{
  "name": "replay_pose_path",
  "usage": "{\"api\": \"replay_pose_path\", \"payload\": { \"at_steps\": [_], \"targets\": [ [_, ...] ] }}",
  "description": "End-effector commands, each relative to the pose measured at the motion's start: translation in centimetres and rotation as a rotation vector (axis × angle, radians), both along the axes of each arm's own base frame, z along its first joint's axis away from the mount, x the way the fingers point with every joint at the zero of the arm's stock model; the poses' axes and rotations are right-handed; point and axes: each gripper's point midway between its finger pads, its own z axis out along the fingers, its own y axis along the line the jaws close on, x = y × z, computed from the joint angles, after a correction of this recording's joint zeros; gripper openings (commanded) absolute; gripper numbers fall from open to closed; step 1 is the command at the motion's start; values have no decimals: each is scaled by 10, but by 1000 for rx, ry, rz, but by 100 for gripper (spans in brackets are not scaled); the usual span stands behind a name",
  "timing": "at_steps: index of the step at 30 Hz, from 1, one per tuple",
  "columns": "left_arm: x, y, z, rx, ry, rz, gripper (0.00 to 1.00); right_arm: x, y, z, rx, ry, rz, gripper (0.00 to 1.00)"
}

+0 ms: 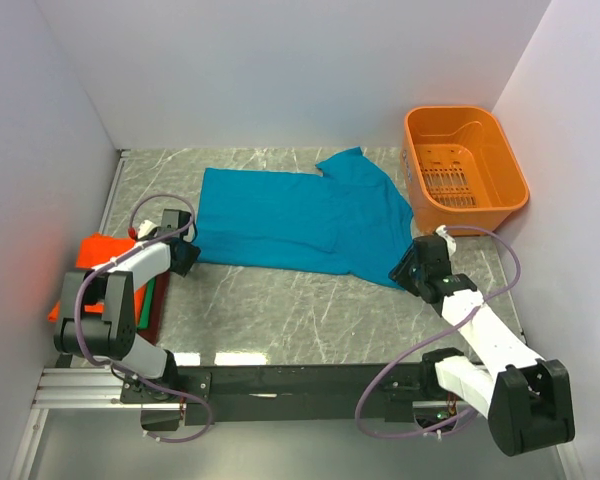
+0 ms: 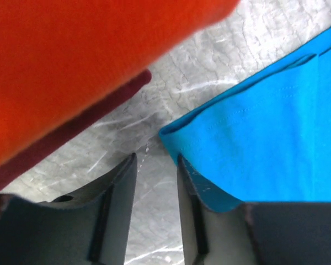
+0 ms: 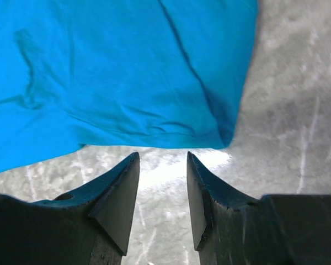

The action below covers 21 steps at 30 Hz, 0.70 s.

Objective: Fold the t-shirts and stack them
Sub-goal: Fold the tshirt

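The blue t-shirt (image 1: pixel 300 220) lies flat on the counter (image 1: pixel 300 320), its long side running left to right. Its near left corner sits just in front of the left hand (image 2: pixel 154 160), its near right corner just in front of the right hand (image 3: pixel 163 157). Both hands are a little open and hold nothing. The orange t-shirt (image 1: pixel 102 250) lies folded at the far left. The counter is grey stone, with white walls (image 1: pixel 280 60) around.

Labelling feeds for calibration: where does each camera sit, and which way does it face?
Top external: above, behind the bases, looking down on both arms, teal t-shirt, orange basket.
Left wrist: on left arm, facing past left gripper at orange t-shirt.
Right wrist: on right arm, facing past right gripper at table.
All three show the teal t-shirt.
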Motion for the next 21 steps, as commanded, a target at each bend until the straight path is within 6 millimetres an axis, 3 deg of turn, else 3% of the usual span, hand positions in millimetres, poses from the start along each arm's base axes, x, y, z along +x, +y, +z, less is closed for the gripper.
{"api": "replay_pose_path", "payload": {
  "at_steps": [1,10,21],
  "targets": [
    [11,7,2,30,-26,22,40,-4,-6,-4,-2,4,-17,47],
    [22,4,4,18,-75,10,37,-10,-13,-27,64,70,-62,56],
    [25,2,13,4,-129,-15,44,-6,-22,-39,79,99,-106,56]
  ]
}}
